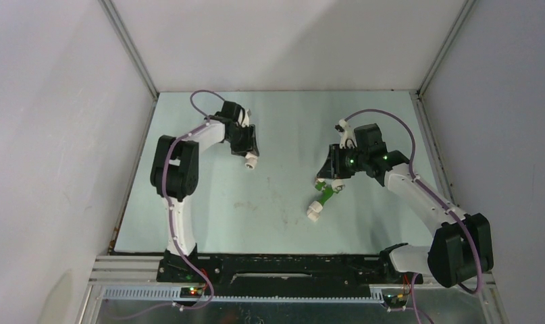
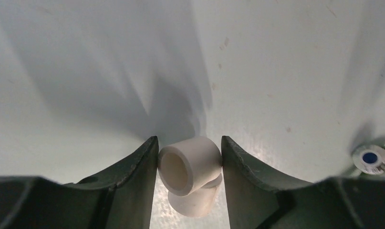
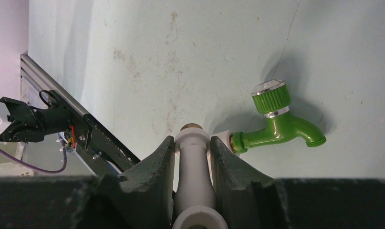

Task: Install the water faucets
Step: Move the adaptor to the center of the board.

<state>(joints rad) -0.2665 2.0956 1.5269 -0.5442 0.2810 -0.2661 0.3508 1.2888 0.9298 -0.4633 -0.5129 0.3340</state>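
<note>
My right gripper (image 3: 192,140) is shut on a white pipe fitting, whose brass threaded end points away past my fingertips. In the top view the right gripper (image 1: 329,174) hangs well above the table at centre right. The green faucet (image 3: 276,129) lies on the table just right of it, its brass end joined to a white pipe fitting (image 3: 223,137); both show in the top view, the green faucet (image 1: 326,196) and its fitting (image 1: 313,213). My left gripper (image 2: 189,143) is shut on a white elbow pipe fitting (image 2: 190,162), above the table at back left (image 1: 250,160).
A round silver cap with a blue centre (image 2: 370,159) shows at the right edge of the left wrist view, with green beside it. The black base rail (image 3: 85,129) runs along the table's near edge. Grey walls (image 1: 67,135) enclose the pale green table (image 1: 276,121) on three sides.
</note>
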